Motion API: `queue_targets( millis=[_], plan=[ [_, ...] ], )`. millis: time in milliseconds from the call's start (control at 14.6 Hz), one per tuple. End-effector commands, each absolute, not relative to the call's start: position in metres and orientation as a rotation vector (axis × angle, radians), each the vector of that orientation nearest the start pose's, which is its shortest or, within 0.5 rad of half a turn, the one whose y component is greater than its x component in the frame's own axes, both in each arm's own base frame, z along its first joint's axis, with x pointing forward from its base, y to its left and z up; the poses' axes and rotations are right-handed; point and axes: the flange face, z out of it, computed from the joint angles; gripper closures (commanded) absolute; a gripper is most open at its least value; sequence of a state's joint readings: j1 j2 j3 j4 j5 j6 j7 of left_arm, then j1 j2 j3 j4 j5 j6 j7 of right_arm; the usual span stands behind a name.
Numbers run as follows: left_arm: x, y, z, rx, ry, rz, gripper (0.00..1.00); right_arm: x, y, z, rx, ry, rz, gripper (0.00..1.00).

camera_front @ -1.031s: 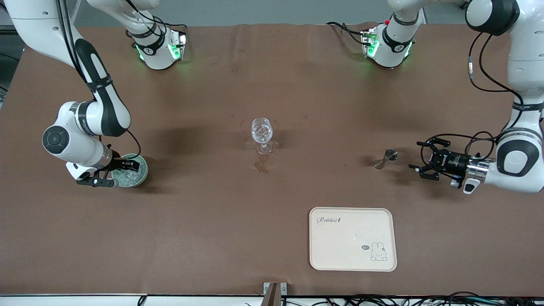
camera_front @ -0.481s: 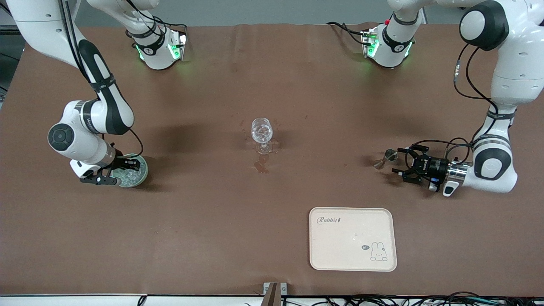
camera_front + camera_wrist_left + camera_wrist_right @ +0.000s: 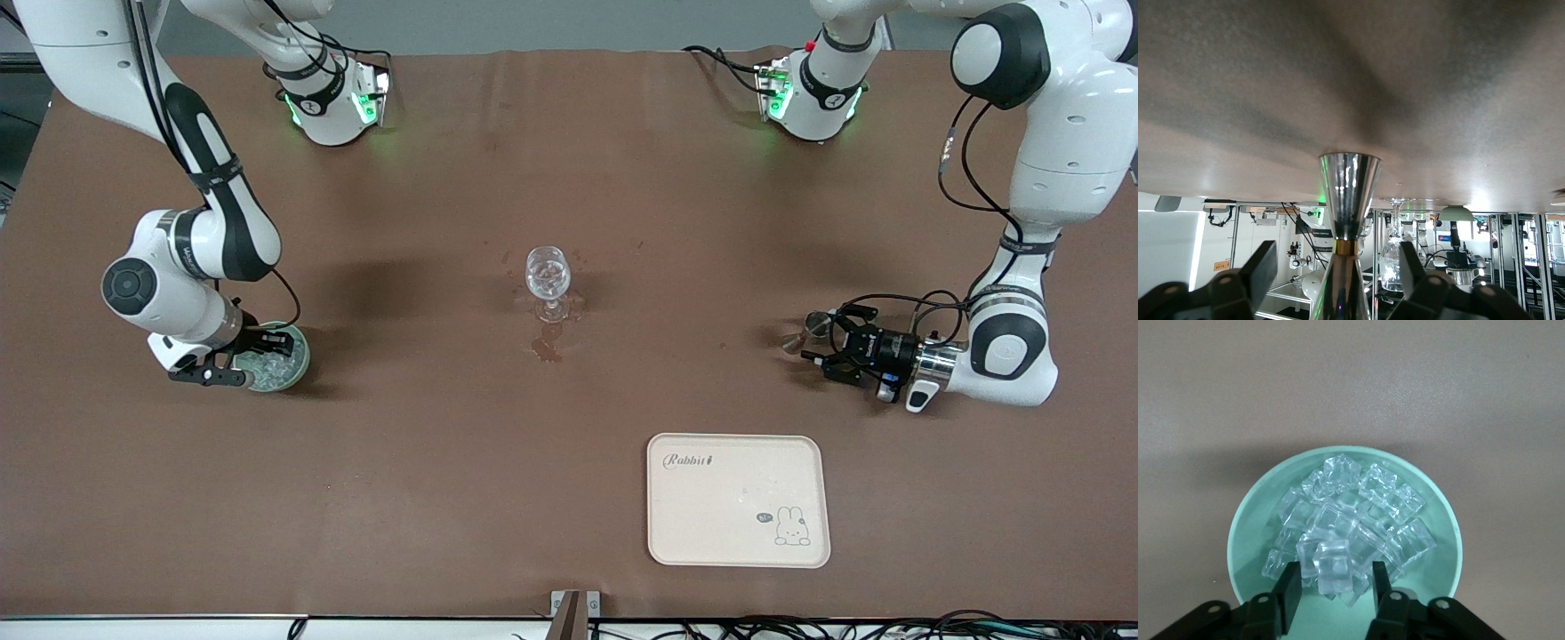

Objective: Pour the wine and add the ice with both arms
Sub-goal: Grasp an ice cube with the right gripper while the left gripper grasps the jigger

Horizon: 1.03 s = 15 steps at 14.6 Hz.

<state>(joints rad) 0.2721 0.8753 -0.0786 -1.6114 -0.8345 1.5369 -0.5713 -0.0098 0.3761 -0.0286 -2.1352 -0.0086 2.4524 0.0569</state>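
Your biggest fixed thing is the brown table (image 3: 569, 178), and the clear stemmed glass (image 3: 548, 283) stands upright near its middle; every place below is given from that glass.

The right arm (image 3: 204, 240) reaches down toward its own end of the table from the glass. The left arm (image 3: 1013, 347) bends low toward the other end, with its wrist lying almost level with the tabletop.

The cream tray (image 3: 738, 524) with the rabbit print lies flat, nearer to the front camera than the glass and a little toward the left arm's end.

The pale green bowl (image 3: 300, 363) sits well apart from the glass, toward the right arm's end and slightly nearer the camera. The right gripper (image 3: 253, 360) is lowered into it. In the right wrist view its fingers (image 3: 1291, 587) stand narrow on either side of one cube at the bowl's near rim, and a thin gap shows on each side of the cube.

The left gripper (image 3: 822, 336) is at the steel jigger (image 3: 807, 329), which stands upright toward the left arm's end from the glass. In the left wrist view its fingers (image 3: 1261, 267) are spread wide on both sides of the jigger's waist, clear of the metal.

The ice (image 3: 1351, 513) is heaped in the bowl.

A small wet stain (image 3: 547, 347) lies just beside the glass foot, on the camera's side.
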Motion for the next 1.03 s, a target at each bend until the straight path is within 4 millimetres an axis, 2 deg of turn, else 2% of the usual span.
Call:
queue_targets(
  millis=[0,137,275,618,756,962],
  plan=[
    [0.591,0.033,0.109,1.76,1.205,-1.264,0.24,0.561,-0.022,0.224,-3.144,0.153,0.087,0.56],
    [0.59,0.033,0.108,1.757,1.206,-1.269,0.27,0.561,-0.022,0.224,-3.144,0.153,0.087,0.61],
    [0.588,0.033,0.106,1.755,1.21,-1.274,0.35,0.561,-0.022,0.224,-3.144,0.153,0.087,0.67],
    [0.587,0.032,0.103,1.759,1.193,-1.271,0.46,0.563,-0.02,0.226,-3.144,0.165,0.084,0.88],
    [0.587,0.032,0.103,1.76,1.194,-1.271,0.49,0.566,-0.018,0.233,-3.142,0.182,0.132,0.95],
    [0.587,0.028,0.103,1.765,1.188,-1.276,0.57,0.576,-0.017,0.252,-3.139,0.179,0.2,1.0]
  ],
)
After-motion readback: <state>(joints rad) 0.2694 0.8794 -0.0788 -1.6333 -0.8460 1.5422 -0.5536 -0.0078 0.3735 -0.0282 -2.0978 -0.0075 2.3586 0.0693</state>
